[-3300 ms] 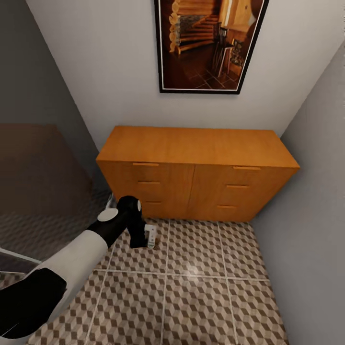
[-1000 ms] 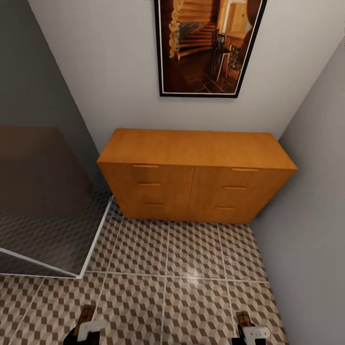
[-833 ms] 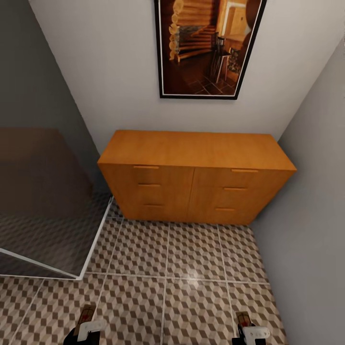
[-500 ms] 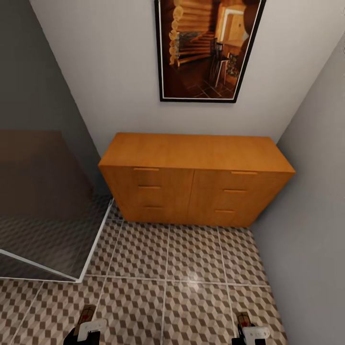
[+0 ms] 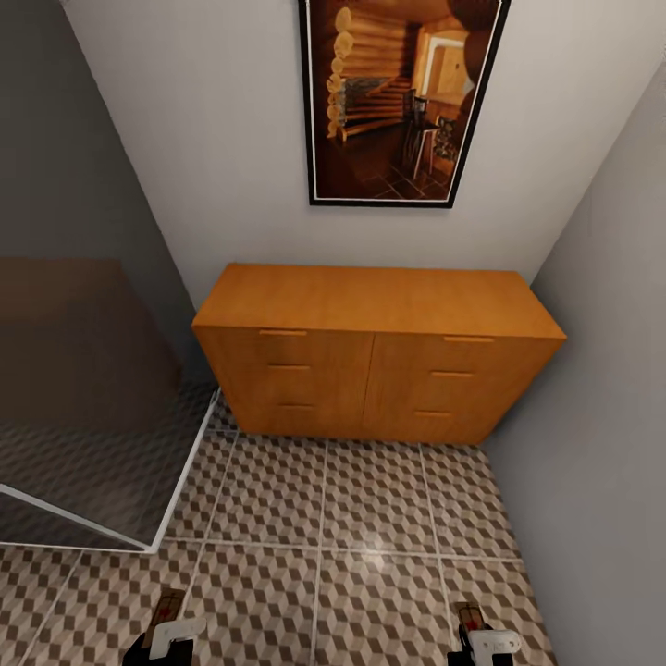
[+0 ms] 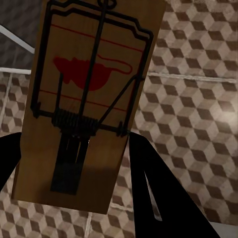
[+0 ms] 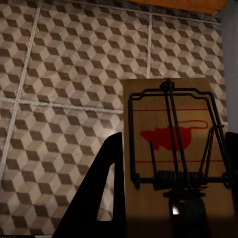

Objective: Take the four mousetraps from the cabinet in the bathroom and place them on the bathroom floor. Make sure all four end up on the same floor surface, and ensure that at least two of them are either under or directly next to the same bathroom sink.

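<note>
The orange-brown cabinet (image 5: 375, 356) stands against the back wall with all its drawer fronts shut. Patterned bathroom floor (image 5: 324, 518) lies in front of it. At the head view's lower edge my left gripper (image 5: 166, 629) is shut on a mousetrap (image 5: 166, 607), and my right gripper (image 5: 476, 636) is shut on another mousetrap (image 5: 468, 614). Seen from the left wrist, a wooden mousetrap (image 6: 91, 99) with a red mouse mark sits between the black fingers (image 6: 153, 188). In the right wrist view a second mousetrap (image 7: 171, 148) is clamped between the fingers (image 7: 101, 198). The sink is out of view.
A glass shower panel (image 5: 83, 407) with a white floor rail stands at the left. A grey wall (image 5: 610, 370) closes the right side beside the cabinet. A framed picture (image 5: 398, 102) hangs above the cabinet. Open tiles lie between me and the cabinet.
The left arm, stretched toward the cabinet's lower left 3.3 s ago, is drawn back. Over the last second the camera shifted, so the cabinet sits lower and smaller; both grippers keep their traps.
</note>
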Controlling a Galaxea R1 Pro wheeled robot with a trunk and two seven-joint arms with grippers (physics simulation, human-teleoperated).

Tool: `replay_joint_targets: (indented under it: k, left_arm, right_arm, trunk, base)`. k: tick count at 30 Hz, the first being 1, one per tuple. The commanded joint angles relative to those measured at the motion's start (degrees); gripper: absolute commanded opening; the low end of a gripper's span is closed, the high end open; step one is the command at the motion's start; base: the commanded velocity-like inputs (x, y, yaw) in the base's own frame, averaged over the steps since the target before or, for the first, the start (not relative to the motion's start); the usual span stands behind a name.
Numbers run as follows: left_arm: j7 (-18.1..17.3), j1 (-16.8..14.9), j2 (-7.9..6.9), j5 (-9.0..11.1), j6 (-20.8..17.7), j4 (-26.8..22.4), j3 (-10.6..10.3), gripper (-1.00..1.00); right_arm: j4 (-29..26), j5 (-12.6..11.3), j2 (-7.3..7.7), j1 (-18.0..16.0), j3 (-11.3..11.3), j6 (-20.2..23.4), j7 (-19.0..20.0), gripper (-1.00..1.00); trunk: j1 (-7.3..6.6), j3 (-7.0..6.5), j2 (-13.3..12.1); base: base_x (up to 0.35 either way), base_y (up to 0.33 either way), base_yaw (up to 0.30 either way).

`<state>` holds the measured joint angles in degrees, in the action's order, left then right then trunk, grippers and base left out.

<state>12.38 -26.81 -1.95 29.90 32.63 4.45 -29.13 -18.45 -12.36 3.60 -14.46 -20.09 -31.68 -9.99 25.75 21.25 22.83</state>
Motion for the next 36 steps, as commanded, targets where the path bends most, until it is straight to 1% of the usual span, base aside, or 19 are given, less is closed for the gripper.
replay_joint_targets:
  k: [1, 25, 36]
  left_arm:
    - [0.3, -0.1, 0.03, -0.1, 0.1, 0.2, -0.5, -1.0]
    - [0.2, 0.0, 0.1, -0.1, 0.1, 0.2, -0.5, -1.0]
    - [0.2, 0.0, 0.52, -0.1, -1.4, 0.2, -0.5, -1.0]
  right_arm:
    - [0.0, -0.5, 0.06, 0.0, -0.5, -0.2, -0.1, -1.0]
    - [0.0, -0.5, 0.01, 0.0, -0.5, -0.3, -0.1, -1.0]
    - [0.1, -0.5, 0.0, 0.0, -0.5, -0.3, -0.1, -1.0]
  trunk:
    - [0.03, -0.01, 0.1]
    - [0.03, -2.24, 0.1]
    - [0.03, -3.26, 0.1]
  base:
    - [0.0, 0.0, 0.0]
    - [0.0, 0.0, 0.0]
    - [0.0, 0.0, 0.0]
